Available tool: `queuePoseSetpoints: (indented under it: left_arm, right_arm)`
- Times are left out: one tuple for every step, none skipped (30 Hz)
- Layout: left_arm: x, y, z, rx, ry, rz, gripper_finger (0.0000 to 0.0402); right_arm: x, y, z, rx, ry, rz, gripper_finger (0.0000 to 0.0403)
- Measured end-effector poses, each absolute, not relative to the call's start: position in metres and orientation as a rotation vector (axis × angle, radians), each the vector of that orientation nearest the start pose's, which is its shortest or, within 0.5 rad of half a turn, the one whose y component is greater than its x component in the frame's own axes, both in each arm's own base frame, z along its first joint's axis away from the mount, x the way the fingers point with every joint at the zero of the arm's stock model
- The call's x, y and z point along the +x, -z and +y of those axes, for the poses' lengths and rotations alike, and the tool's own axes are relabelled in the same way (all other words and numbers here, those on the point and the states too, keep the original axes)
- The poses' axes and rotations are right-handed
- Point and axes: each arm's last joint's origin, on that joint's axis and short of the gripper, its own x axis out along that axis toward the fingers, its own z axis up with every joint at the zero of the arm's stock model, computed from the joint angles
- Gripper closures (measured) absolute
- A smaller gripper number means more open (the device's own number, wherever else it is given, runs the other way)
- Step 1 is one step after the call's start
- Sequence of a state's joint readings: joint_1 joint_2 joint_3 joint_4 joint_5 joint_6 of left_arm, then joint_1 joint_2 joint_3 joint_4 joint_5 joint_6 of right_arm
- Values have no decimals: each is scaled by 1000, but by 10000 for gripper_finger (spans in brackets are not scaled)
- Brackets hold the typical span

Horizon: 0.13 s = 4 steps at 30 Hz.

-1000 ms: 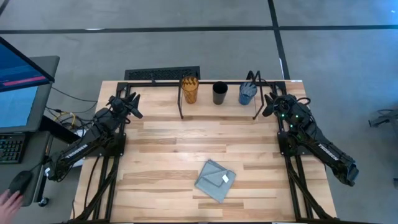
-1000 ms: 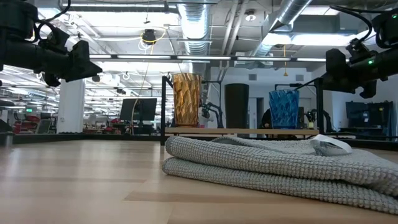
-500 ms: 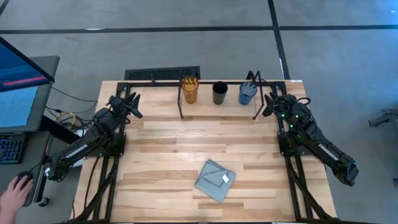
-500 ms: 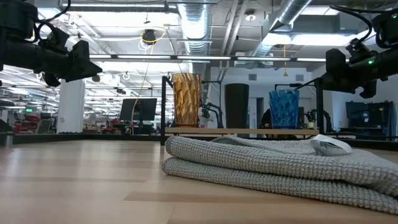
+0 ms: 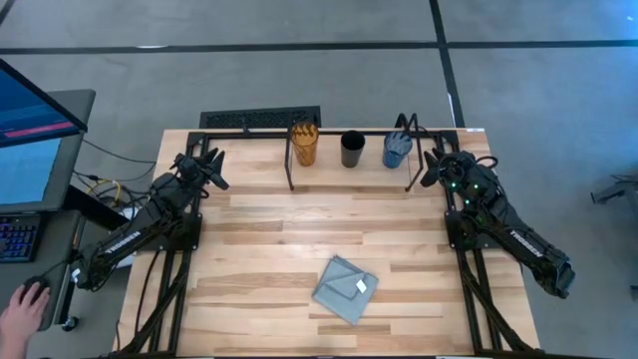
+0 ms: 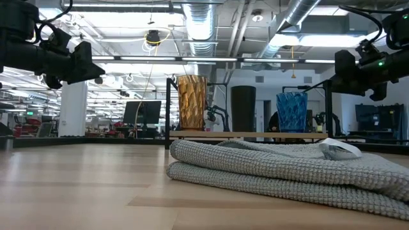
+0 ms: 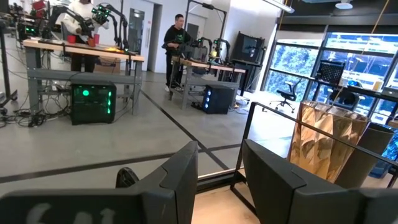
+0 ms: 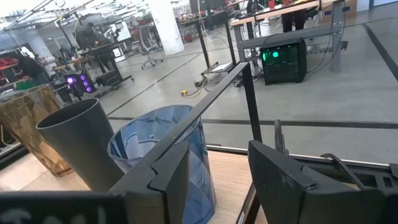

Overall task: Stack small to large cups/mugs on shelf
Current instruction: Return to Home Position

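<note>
Three cups stand on their bases in a row on the shelf board (image 5: pixel 329 166) at the table's far edge. They are an amber tumbler (image 5: pixel 304 145) (image 6: pixel 192 102) (image 7: pixel 326 146), a black cup (image 5: pixel 352 150) (image 6: pixel 243 108) (image 8: pixel 81 146) and a blue cup (image 5: pixel 396 150) (image 6: pixel 291 112) (image 8: pixel 165 155). They stand apart from each other. My left gripper (image 5: pixel 212 166) (image 7: pixel 219 149) hovers open, left of the shelf. My right gripper (image 5: pixel 431 166) (image 8: pixel 217 152) hovers open, right of the shelf, beside the blue cup. Neither touches anything.
A grey folded cloth (image 5: pixel 345 288) (image 6: pixel 287 172) lies on the table's near half, right of centre. Thin black posts and a rail (image 8: pixel 205 99) frame the shelf. A black keyboard (image 5: pixel 261 119) sits behind it. A person's hand (image 5: pixel 22 304) rests on a mouse off the table's left.
Both arms and the cups have kept still. Off the table's left, a person's hand has moved onto the mouse.
</note>
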<state>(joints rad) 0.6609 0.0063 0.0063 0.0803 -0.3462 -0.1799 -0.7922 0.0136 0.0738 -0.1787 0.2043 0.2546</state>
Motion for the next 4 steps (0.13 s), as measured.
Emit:
queuePoseSetpoints:
  left_arm:
    - [70,-173,66,-151,-996,-173,283]
    - [70,-173,66,-151,-996,-173,283]
    - [70,-173,66,-151,-996,-173,283]
    - [69,-173,66,-151,-996,-173,283]
  right_arm:
    - [61,-170,-70,269,1006,-9,217]
    - [61,-170,-70,269,1006,-9,217]
    - [61,-170,-70,269,1005,-8,217]
    - [61,-170,-70,269,1006,-9,217]
